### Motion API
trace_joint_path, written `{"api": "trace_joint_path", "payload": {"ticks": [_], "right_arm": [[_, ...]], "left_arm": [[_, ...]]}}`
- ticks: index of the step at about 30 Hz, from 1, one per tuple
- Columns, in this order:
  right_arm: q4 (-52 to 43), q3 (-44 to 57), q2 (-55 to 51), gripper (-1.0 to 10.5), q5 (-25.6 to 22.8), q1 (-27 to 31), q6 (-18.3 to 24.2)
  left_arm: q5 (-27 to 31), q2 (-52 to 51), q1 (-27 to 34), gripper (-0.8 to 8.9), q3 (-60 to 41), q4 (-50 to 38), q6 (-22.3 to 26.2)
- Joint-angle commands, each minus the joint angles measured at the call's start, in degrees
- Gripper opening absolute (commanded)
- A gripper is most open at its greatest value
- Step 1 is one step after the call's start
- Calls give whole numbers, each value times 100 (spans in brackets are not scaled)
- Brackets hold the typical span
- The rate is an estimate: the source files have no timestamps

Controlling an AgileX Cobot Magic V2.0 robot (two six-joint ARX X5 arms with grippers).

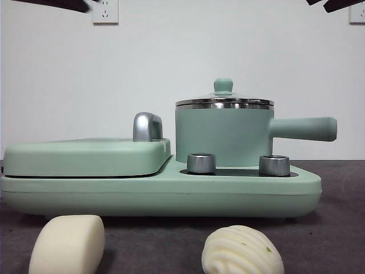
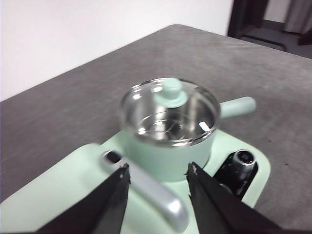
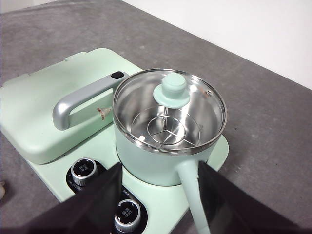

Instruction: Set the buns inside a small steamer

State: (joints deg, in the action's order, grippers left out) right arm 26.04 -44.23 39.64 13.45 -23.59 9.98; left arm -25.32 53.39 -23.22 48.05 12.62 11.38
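Nearest us, two buns lay on the grey felt-like surface (image 1: 342,240), untouched: a smooth loaf (image 1: 67,244) at left, a ridged shell (image 1: 242,251) with green specks at right. Behind them stood the matte mint steamer (image 1: 223,136), its steel-rimmed glass lid (image 3: 170,109) still on. We judged nothing begun; the lid had to come off first. Left gripper (image 2: 158,173) and right gripper (image 3: 161,168) hovered above, fingers apart, empty.

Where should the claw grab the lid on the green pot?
Probably the round green knob in the middle of the glass lid, coming straight down from above. It stands up clear of the flat glass, and nothing surrounds it, so an open claw could close on either side.
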Motion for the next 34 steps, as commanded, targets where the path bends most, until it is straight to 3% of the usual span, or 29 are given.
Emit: {"api": "trace_joint_path", "payload": {"ticks": [1,11,18,27,31,34], "right_arm": [[-70,-87,33,247,-4,-26,-98],[-68,-87,33,247,-22,-26,-245],[-68,-87,33,247,-24,-26,-251],[-68,-87,33,247,-24,-26,-251],[-66,-87,33,247,-22,-26,-251],[-66,-87,33,247,-22,-26,-251]], "left_arm": [[-17,424,-240,186,118,-461,-122],[44,1998,-776,187,240,-2374,-662],[48,2940,-1023,192,933,-2441,-640],[245,4000,-1252,203,1884,-2426,-203],[382,4369,-1285,325,2225,-2398,-160],[391,4559,-1285,318,2389,-2382,-160]]}}
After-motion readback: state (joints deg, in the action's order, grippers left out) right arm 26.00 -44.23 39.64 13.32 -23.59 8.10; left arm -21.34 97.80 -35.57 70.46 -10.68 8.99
